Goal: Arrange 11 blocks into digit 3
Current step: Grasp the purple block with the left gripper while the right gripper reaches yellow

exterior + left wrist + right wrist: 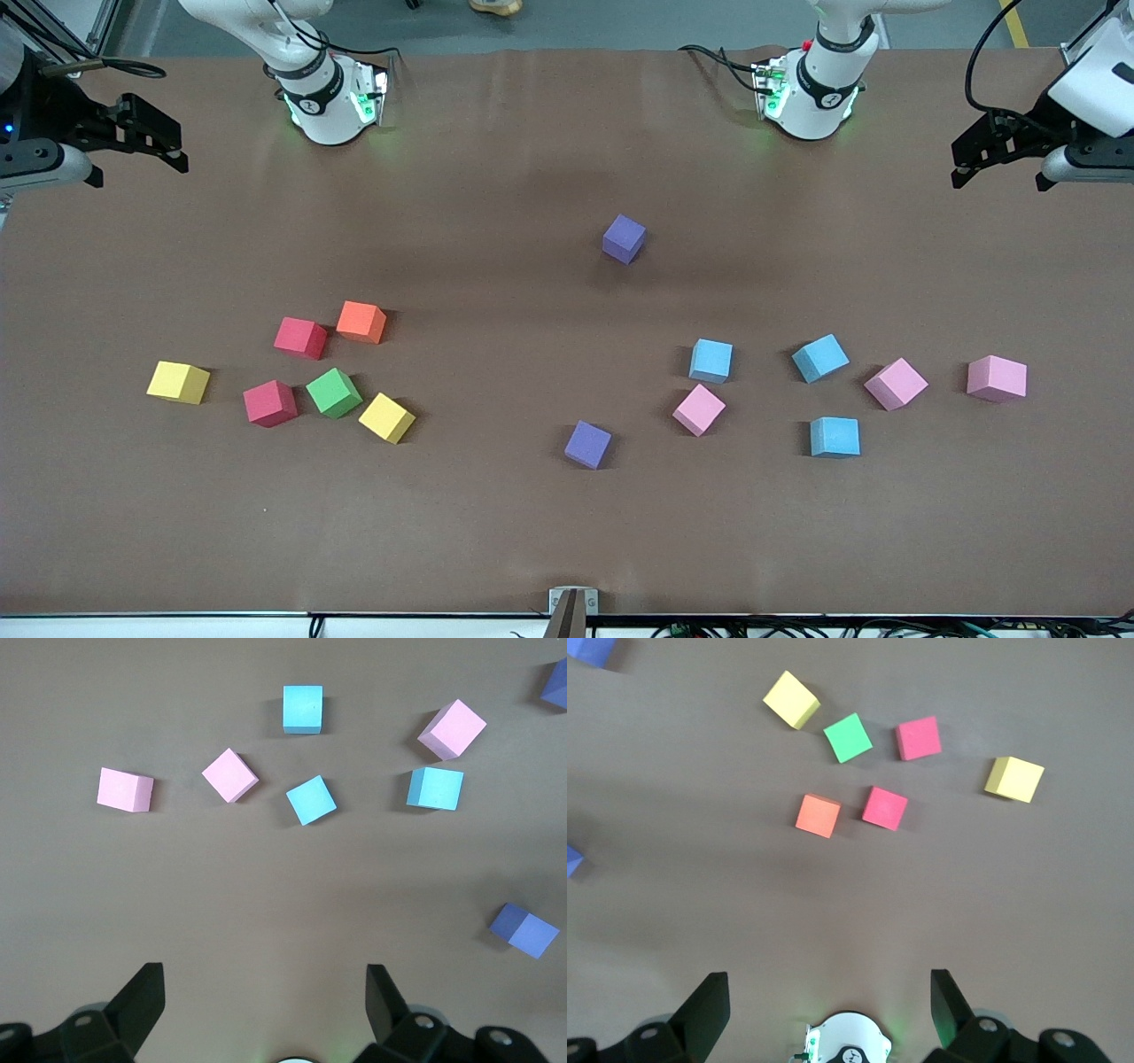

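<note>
I have both arms parked, each waiting at its own end of the table [496, 549]. The right claw [180, 151] hangs in the upper corner of the frame at the right arm's end, over the table edge. Its wrist view shows the fingers [709, 1001] spread wide, with nothing between them. The left claw [959, 164] hangs in the other upper corner, over its own end of the table. It too stands wide apart and empty, as its fingers [146, 992] show.

I count fourteen blocks, all loose on the table and none joined into a figure.

In the lower half of the frame, toward the right arm's end, is the warm cluster. The orange block [361, 322] is just beside one red block [300, 337]. Lower in the frame, the second red block [270, 403] sits close to the green block [334, 392], with a yellow block [386, 417] just beside the green one. Another yellow block [178, 382] lies by itself nearest the right arm's end.

Near the middle, one purple block [624, 238] sits alone in the upper middle of the frame. The other purple block [588, 444] lies well below it.

Toward the left arm's end are three blue blocks [711, 361] [820, 358] [834, 437] and three pink blocks [699, 409] [896, 384] [997, 378]. These are mixed together but apart from one another.
</note>
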You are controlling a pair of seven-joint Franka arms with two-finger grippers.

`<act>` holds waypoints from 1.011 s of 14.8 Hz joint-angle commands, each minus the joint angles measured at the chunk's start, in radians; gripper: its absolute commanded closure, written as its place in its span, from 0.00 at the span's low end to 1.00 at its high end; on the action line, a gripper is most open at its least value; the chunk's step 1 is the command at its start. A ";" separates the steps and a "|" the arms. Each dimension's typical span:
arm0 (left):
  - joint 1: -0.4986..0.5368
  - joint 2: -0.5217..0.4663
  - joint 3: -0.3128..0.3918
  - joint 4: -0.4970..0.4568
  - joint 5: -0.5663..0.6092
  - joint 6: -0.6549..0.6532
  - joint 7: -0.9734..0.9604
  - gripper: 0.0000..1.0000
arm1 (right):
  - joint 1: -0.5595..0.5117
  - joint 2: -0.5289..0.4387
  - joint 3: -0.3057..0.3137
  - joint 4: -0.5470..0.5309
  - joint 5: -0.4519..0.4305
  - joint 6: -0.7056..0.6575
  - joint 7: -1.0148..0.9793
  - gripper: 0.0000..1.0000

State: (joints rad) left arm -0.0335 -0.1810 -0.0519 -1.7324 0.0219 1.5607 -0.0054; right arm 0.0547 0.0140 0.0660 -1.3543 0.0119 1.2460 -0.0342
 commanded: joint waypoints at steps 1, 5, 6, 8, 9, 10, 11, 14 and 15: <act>-0.003 0.021 -0.002 0.039 0.010 -0.025 0.007 0.00 | -0.012 -0.020 -0.011 0.003 -0.029 -0.034 0.014 0.00; 0.003 0.034 -0.002 0.057 0.010 -0.025 0.019 0.00 | -0.056 -0.011 -0.006 -0.023 -0.041 0.053 0.014 0.00; 0.000 0.053 -0.002 0.079 0.009 -0.025 0.013 0.00 | -0.058 -0.011 -0.008 -0.049 -0.044 0.085 0.014 0.00; 0.000 0.066 -0.003 0.083 0.007 -0.033 0.010 0.00 | -0.070 -0.012 -0.008 -0.072 -0.055 0.122 0.014 0.00; -0.005 0.067 -0.003 0.070 0.001 -0.037 0.002 0.00 | -0.097 -0.011 -0.008 -0.084 -0.053 0.128 0.016 0.00; -0.009 0.075 -0.005 0.062 -0.029 -0.030 -0.002 0.00 | -0.120 -0.011 -0.006 -0.110 -0.046 0.163 0.016 0.00; -0.014 0.090 -0.014 0.053 -0.086 -0.022 -0.024 0.00 | -0.124 -0.012 -0.006 -0.133 -0.046 0.191 0.014 0.00; -0.014 0.097 -0.109 -0.024 -0.119 0.090 -0.134 0.00 | -0.122 -0.015 -0.005 -0.144 -0.046 0.190 0.016 0.00; -0.014 0.103 -0.155 -0.044 -0.117 0.110 -0.203 0.00 | -0.118 -0.012 -0.003 -0.160 -0.046 0.194 0.016 0.00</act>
State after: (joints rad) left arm -0.0445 -0.0749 -0.1384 -1.7308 -0.0829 1.6210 -0.1168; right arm -0.0587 0.0183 0.0476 -1.4742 -0.0239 1.4241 -0.0295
